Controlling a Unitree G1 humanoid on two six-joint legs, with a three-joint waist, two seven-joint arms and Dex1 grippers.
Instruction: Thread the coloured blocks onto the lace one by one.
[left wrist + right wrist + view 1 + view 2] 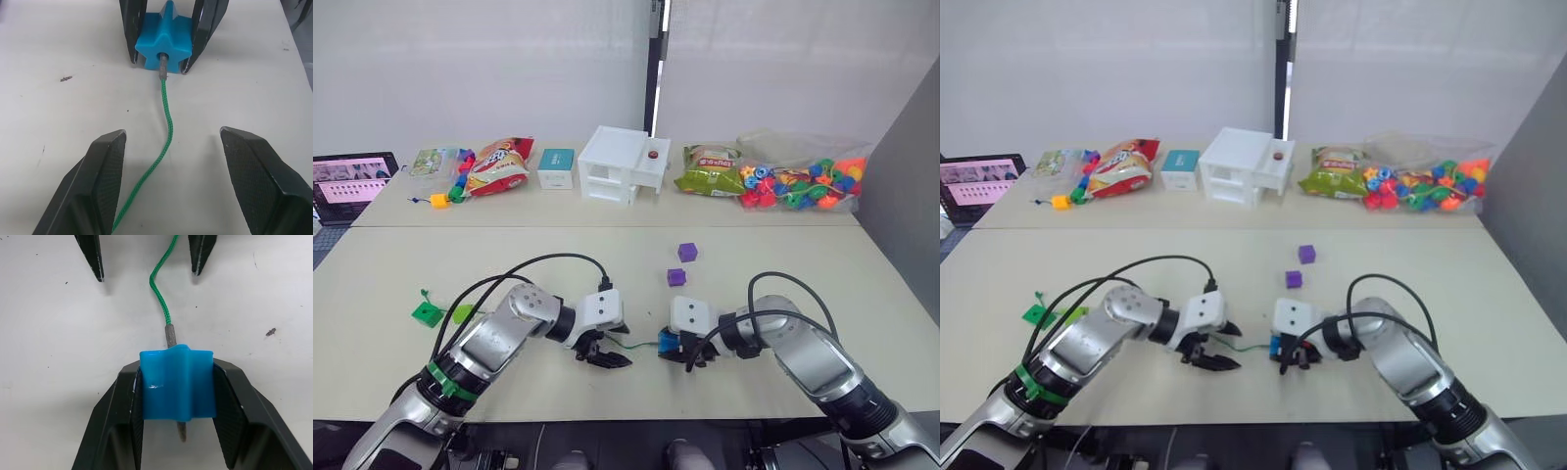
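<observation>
Blue block (177, 383) sits on green lace's (167, 117) grey tip.

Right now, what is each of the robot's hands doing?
Left gripper: open, holding nothing; the green lace lies between its jaws.
Right gripper: shut on the blue block, with the lace's grey tip through it.

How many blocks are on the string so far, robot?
Two green blocks so far. The right gripper is shut on the blue block, and the lace tip pokes through its hole. The left gripper is open. Two purple blocks wait on the table.
</observation>
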